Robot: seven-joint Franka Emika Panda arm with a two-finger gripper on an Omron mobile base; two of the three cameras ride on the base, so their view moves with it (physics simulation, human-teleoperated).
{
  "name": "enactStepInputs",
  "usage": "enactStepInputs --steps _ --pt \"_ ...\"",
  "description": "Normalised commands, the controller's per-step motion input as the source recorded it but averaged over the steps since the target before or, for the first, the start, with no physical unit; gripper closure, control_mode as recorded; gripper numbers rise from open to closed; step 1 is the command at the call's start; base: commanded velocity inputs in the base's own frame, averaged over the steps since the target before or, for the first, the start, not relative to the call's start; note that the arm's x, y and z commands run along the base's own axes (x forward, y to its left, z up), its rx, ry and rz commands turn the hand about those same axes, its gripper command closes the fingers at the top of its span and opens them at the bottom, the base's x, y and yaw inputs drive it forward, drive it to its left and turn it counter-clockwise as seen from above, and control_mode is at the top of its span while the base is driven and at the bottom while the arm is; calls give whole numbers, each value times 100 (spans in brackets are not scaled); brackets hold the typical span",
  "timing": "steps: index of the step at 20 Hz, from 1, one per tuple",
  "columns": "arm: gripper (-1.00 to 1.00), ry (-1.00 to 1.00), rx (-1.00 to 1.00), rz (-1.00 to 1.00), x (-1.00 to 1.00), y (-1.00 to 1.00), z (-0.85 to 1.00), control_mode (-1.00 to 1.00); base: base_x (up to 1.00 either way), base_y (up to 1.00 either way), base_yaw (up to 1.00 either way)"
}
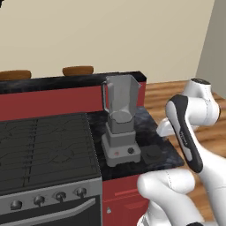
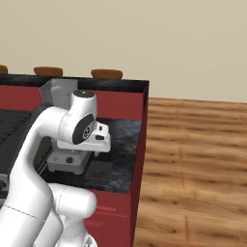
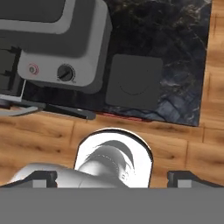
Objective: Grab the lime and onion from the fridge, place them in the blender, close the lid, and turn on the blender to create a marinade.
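On the dark bench (image 1: 152,128), beside the stove (image 1: 44,150), stands the blender (image 1: 120,119), its jar open at the top and its base with small buttons facing forward. Just right of that base the lid (image 3: 133,82) lies flat on the bench, close to it, near the front edge. Just past the bench edge, in front of the lid, hangs the hand (image 3: 112,178), fingers spread wide and holding nothing; its two dark tips (image 3: 181,178) show over the wooden floor (image 2: 198,159).
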Motion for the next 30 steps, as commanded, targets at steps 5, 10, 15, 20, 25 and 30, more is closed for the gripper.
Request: enactStepInputs --steps 5,10,15,20,25,30 --pt "-100 -3 0 0 7 0 -51 -100 0 0 0" --pt "-100 0 0 1 16 0 -52 -100 0 0 0" --pt "-100 0 0 2 24 0 -38 -100 0 0 0" --pt "-100 0 -2 2 21 0 -22 -100 0 0 0" --pt "-100 0 -7 2 20 0 -22 -100 0 0 0" --pt "-100 -4 -4 2 13 0 -31 -100 0 0 0"
